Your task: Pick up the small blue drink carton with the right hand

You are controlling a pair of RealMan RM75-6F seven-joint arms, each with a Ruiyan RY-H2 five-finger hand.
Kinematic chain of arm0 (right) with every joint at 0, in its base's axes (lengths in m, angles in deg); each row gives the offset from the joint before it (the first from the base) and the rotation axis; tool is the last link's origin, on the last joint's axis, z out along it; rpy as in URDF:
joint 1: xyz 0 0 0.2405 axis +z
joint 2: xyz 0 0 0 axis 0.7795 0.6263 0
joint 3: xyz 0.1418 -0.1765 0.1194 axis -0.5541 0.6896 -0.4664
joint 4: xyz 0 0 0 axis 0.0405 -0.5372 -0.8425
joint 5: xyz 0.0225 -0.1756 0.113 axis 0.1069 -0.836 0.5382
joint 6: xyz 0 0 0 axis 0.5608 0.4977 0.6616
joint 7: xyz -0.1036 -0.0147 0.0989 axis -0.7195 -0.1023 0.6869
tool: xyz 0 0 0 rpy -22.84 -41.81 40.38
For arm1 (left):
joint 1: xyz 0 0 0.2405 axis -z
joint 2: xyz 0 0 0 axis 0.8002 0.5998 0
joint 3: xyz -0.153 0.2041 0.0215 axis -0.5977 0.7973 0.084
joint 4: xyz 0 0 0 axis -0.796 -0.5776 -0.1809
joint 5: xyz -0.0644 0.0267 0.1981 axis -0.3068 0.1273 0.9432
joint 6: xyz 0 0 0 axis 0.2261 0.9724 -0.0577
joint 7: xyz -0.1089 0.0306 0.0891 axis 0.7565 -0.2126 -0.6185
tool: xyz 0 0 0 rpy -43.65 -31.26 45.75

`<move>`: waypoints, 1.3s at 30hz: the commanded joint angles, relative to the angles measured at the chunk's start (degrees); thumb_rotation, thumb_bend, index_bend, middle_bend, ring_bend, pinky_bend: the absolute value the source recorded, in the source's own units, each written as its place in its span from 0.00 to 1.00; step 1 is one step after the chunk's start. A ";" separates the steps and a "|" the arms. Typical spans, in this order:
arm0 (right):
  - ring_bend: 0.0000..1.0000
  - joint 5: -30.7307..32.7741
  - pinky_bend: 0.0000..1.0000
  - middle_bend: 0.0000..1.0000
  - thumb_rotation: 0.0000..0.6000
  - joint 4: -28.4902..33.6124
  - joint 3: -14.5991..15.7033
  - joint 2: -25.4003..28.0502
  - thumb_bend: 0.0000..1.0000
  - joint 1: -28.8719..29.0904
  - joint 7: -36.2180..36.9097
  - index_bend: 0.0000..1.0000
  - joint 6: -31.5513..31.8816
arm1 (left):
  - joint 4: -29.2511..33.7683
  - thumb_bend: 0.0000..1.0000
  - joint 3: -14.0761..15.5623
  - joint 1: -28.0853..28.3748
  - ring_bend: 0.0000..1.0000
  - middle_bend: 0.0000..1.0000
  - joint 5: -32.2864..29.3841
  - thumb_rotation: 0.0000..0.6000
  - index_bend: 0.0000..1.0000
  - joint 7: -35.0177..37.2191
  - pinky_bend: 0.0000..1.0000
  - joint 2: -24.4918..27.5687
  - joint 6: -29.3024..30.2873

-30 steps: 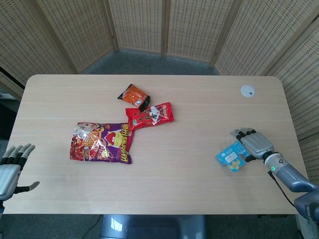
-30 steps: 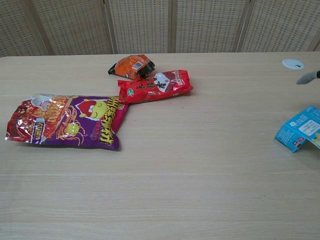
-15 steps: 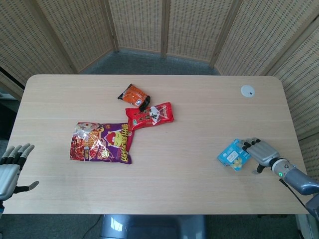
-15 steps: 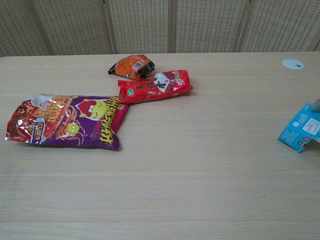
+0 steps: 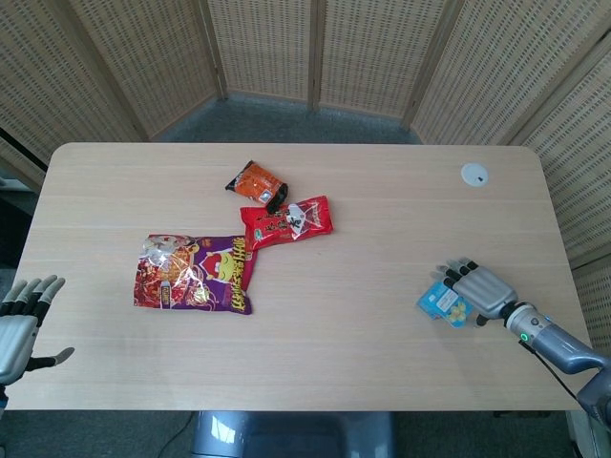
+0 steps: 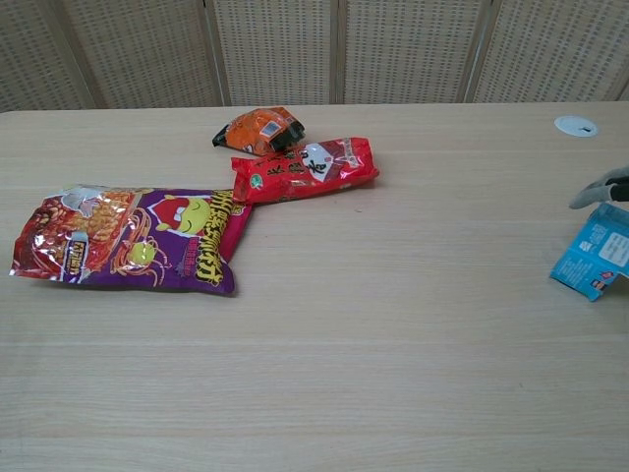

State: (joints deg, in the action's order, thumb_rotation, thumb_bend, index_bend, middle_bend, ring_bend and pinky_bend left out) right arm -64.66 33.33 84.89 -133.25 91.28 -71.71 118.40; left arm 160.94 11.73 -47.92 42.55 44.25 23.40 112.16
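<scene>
The small blue drink carton [image 5: 440, 303] lies on the table near its right front edge; the chest view shows the carton [image 6: 594, 260] at the right border, tilted. My right hand [image 5: 480, 290] sits right beside it, fingers [image 5: 456, 277] spread and reaching over the carton's right side, touching it. No closed grip shows. In the chest view only one grey fingertip [image 6: 594, 191] pokes in above the carton. My left hand [image 5: 19, 320] hovers off the table's front left corner, fingers apart and holding nothing.
A large purple snack bag [image 5: 196, 273] lies left of centre, with a red packet [image 5: 286, 221] and an orange packet [image 5: 256, 183] behind it. A white round disc [image 5: 474, 174] is set into the far right of the table [image 5: 363, 353].
My right hand drew back to the right, then came forward and left again, so its fingers now lie over the carton's right side. The carton has barely shifted. The left hand stayed put.
</scene>
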 commanded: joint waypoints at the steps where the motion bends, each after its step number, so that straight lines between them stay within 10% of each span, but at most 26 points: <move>1: 0.00 -0.60 0.00 0.00 1.00 -1.37 0.48 -1.38 0.00 -0.19 0.67 0.00 0.50 | 0.04 0.00 0.03 -0.05 0.00 0.00 0.09 1.00 0.05 0.06 0.00 0.05 0.10; 16: 0.00 -3.64 0.00 0.00 1.00 -13.39 0.84 -10.53 0.00 -1.66 6.26 0.00 8.40 | 0.20 0.00 0.05 -0.21 0.00 0.00 0.21 1.00 0.05 0.15 0.00 0.16 0.45; 22: 0.00 -4.19 0.00 0.01 1.00 -21.46 1.25 -14.76 0.15 -2.37 13.31 0.01 11.74 | 0.14 0.00 0.11 -0.10 0.00 0.00 0.09 1.00 0.05 -0.05 0.00 0.01 0.06; 28: 0.21 -3.75 0.15 0.38 1.00 -25.55 1.78 -17.09 0.29 -2.98 18.99 0.32 12.10 | 0.16 0.00 0.04 -0.14 0.00 0.00 -0.07 1.00 0.05 -0.10 0.00 0.02 0.12; 39: 0.52 -3.70 0.43 0.60 1.00 -27.63 1.64 -18.07 0.41 -3.71 20.26 0.50 15.90 | 0.27 0.00 0.05 -0.14 0.00 0.00 -0.12 1.00 0.05 -0.08 0.00 0.00 0.06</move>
State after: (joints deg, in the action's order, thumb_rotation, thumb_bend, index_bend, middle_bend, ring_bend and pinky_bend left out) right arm -68.31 5.54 86.74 -151.51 87.66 -51.12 133.44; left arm 161.21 11.78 -48.06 42.44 44.18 23.40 112.22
